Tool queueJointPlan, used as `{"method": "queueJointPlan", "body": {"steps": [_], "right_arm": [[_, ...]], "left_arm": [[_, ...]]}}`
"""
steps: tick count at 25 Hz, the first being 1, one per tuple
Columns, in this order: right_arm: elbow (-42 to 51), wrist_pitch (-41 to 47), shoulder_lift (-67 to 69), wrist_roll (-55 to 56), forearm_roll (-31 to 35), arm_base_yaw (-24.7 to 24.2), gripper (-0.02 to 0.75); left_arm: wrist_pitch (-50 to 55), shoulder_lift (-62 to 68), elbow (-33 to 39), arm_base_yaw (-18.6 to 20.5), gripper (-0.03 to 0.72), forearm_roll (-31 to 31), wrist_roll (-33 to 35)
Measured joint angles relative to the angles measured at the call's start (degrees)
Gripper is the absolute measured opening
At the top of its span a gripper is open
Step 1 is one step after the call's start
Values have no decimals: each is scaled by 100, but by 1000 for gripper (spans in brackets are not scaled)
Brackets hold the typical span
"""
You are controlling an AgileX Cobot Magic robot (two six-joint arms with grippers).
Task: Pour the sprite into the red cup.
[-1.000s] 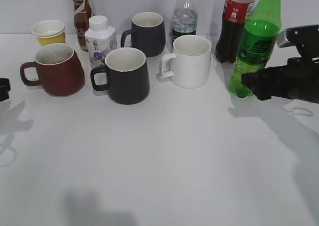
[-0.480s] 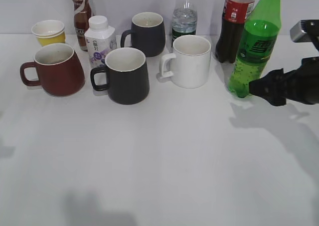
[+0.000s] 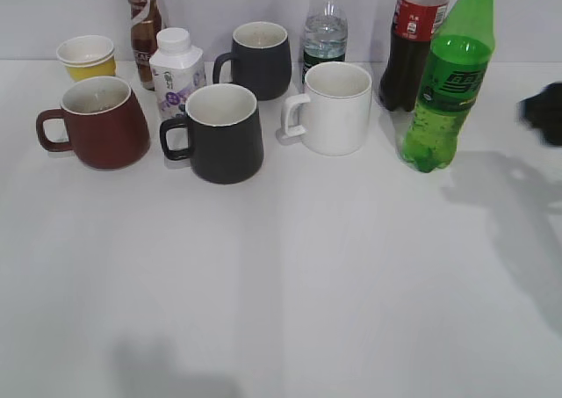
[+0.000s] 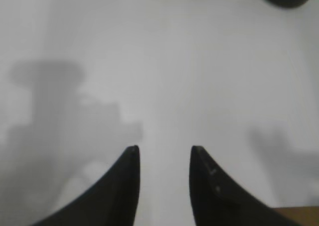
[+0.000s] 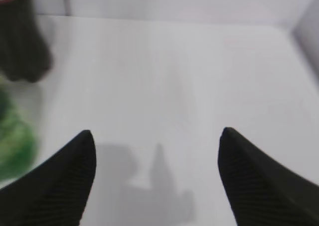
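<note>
Sprite bottle (image 3: 445, 82) upright, capped, far right of red cup (image 3: 97, 121); right gripper (image 5: 155, 136) released, empty, beside bottle; left gripper (image 4: 162, 151) parted, empty.

Both the left claw (image 4: 162, 151) and right claw (image 5: 155, 133) have black, tapered, pointed fingers

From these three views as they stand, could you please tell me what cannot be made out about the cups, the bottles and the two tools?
- Red cup: its contents, exterior view; the rim hides the inside.
- Sprite bottle: cap cut off by the exterior view's top edge; only a green blur in the right wrist view.
- Cola bottle: top cut off by the same edge.
- Right tool: a dark blur at the exterior view's right edge.
- Left tool: outside the exterior view.
</note>
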Motion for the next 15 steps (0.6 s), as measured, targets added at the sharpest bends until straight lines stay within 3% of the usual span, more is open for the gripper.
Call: {"method": "queueJointPlan", "body": {"steps": [5,8,10,15], "right_arm": [[181,1241,-390,-503,177,0,570],[416,1594,-567,-1710,1214,0,570],[518,2045,-653,-2972,2833,0,570],[502,2937,-1116,-7533,7394,122,570]], "left_arm": [[18,-965,59,0,267,-2,703],[43,-1307,130,0,267,-7,1102],[55,-1439,130,0,267,-13,1250],[-58,-1533,354,0,267,-13,1626]]}}
